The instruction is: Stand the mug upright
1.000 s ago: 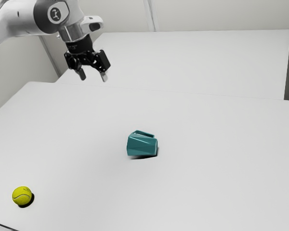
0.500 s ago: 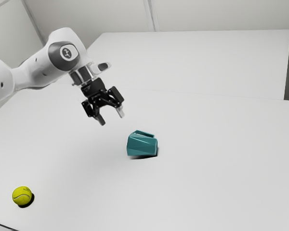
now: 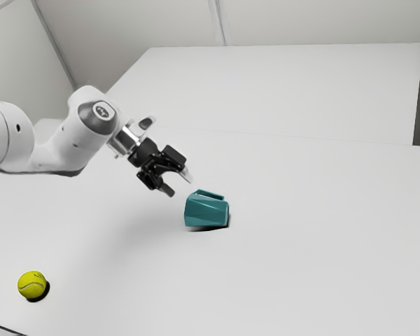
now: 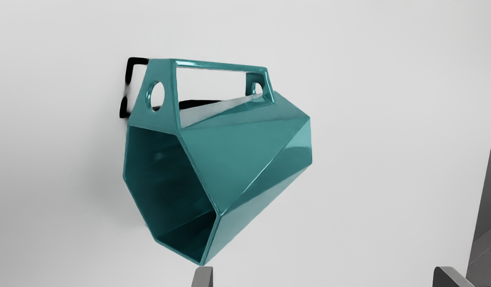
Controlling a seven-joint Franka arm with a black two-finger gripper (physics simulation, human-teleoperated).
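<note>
On my screens the black two-finger claw (image 3: 179,185) was released, its fingers spread wide with nothing gripped. The teal, faceted, glossy mug (image 3: 207,212) lay on its side on the smooth white table (image 3: 301,245), just beyond the fingertips and apart from them, its dark open mouth (image 4: 169,183) turned towards the claw. My first worry was the aim: most of the mug sat off to one finger's side of the gap, so driving straight in could have butted that finger against the rim and shoved the mug away. The squared teal handle (image 4: 221,66) stuck out sideways from the claw's line and might have snagged a finger. Slanted facets, I judged, could let a shallow pinch slip and roll the mug during the turn upright. The fuzzy yellow tennis ball (image 3: 32,285), well away from the claw, hardly troubled me
</note>
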